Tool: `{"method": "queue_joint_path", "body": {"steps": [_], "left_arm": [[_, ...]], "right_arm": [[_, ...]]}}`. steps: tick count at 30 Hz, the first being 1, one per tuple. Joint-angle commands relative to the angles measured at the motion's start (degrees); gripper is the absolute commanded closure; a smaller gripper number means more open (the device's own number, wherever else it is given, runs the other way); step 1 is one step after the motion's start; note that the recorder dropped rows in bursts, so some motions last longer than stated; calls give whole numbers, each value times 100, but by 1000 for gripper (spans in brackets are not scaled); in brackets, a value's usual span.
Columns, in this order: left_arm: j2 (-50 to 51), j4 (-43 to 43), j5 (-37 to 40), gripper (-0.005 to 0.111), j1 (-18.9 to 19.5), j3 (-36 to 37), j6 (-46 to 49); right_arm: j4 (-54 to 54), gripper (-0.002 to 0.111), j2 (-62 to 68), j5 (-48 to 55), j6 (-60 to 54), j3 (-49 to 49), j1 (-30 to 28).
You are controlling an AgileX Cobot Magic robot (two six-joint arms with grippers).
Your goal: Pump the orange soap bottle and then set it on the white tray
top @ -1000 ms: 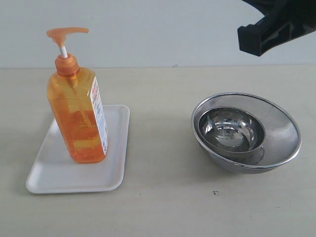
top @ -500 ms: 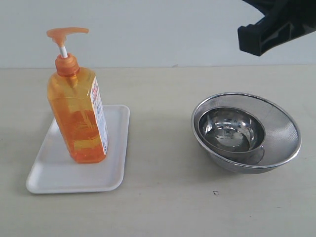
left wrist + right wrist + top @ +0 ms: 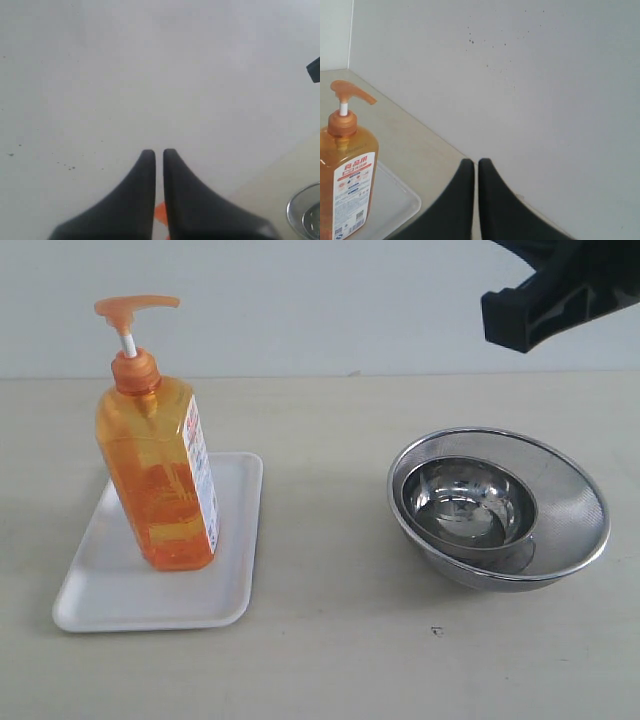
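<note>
You see the orange soap bottle (image 3: 160,480) standing upright on the white tray (image 3: 238,540), at the left of the counter (image 3: 330,640). Your left claw (image 3: 154,152) and right claw (image 3: 472,162) are both closed, empty, away from the bottle.

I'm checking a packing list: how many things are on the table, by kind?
Orange soap bottle: 1
White tray: 1
Small steel bowl: 1
Steel mesh bowl: 1
Total: 4
</note>
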Motion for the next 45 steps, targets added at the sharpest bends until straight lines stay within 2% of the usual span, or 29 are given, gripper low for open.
{"method": "queue_joint_path", "body": {"steps": [1,16,21,26,31,33,40,45], "left_arm": [[-218,9,117,102,-42,110,-114],[-368,-97,165,102,-52,116,-711],[-368,-98,220,102,-52,116,-623],[-368,401,376,102,-52,116,473],[-368,431,778,102,-52,116,1821],[-368,386,922,102,-52,116,2024],[-368,-510,1723,102,-52,116,2413],[-368,-2031,2271,102,-52,116,3555]], "right_arm": [[64,108,-25,-193,14,46,8],[64,108,-25,-256,14,46,8],[64,108,-25,-256,14,46,8],[64,108,-25,-256,14,46,8],[64,108,-25,-256,14,46,8],[64,108,-25,-256,14,46,8],[64,108,-25,-256,14,46,8],[64,108,-25,-256,14,46,8]]}}
